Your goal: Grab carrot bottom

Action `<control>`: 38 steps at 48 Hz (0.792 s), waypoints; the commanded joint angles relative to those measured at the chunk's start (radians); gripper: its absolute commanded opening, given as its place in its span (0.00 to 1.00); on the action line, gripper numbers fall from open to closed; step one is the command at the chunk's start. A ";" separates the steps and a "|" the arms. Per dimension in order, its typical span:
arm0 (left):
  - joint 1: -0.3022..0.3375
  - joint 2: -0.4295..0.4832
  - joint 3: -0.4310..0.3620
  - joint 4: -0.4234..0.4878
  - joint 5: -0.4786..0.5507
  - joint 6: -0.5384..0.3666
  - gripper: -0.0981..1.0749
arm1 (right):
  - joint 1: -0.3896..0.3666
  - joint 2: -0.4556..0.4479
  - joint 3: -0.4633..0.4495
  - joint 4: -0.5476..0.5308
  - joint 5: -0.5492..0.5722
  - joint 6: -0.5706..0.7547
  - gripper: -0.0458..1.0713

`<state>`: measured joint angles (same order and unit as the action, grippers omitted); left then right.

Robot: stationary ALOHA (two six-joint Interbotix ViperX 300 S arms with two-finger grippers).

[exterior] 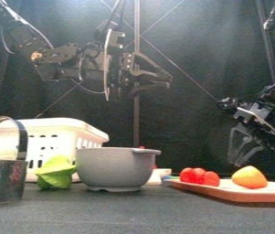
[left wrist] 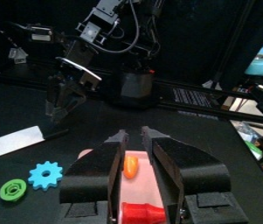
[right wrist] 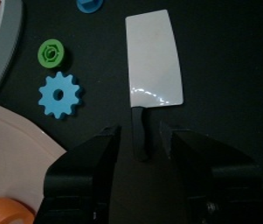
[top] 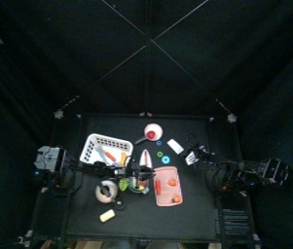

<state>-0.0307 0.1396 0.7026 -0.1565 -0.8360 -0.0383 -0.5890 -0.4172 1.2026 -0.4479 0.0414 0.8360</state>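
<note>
Nearest the front camera stands a metal cup point(exterior: 2, 174) at the table's left edge, with a green object point(exterior: 54, 171) and a grey bowl point(exterior: 116, 167) beside it, a white basket point(exterior: 57, 139) behind them, and a pale cutting board point(exterior: 231, 189) to the right. On that board lie a red piece point(exterior: 199, 176) and the carrot point(exterior: 249, 176), an orange lump at the board's right end. The left gripper point(exterior: 136, 80) hangs high over the middle of the table, well above the board; its jaws stand apart with nothing between them. From the left wrist, the carrot point(left wrist: 131, 164) shows in the gap between the jaws, lying on the board below, with the red piece point(left wrist: 144, 213) closer to the camera. The right gripper point(right wrist: 145, 140) is low at the table's right side, its jaws on either side of the dark handle of a white-bladed knife point(right wrist: 151, 61) lying flat, beside a blue gear point(right wrist: 61, 94) and a green ring point(right wrist: 54, 53).
</note>
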 commanded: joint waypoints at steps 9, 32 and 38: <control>0.003 0.043 -0.106 0.003 0.114 0.002 0.67 | 0.002 -0.044 -0.021 -0.025 -0.003 0.000 0.75; -0.003 0.229 -0.351 0.063 0.347 0.005 0.90 | 0.002 -0.078 0.008 -0.026 -0.003 -0.002 0.75; -0.003 0.273 -0.394 0.097 0.365 0.009 0.90 | 0.002 -0.078 0.011 -0.026 -0.003 -0.005 0.75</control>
<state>-0.0337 0.4096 0.3559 -0.0813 -0.4801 -0.0337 -0.5875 -0.4863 1.2210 -0.4725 0.0414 0.8330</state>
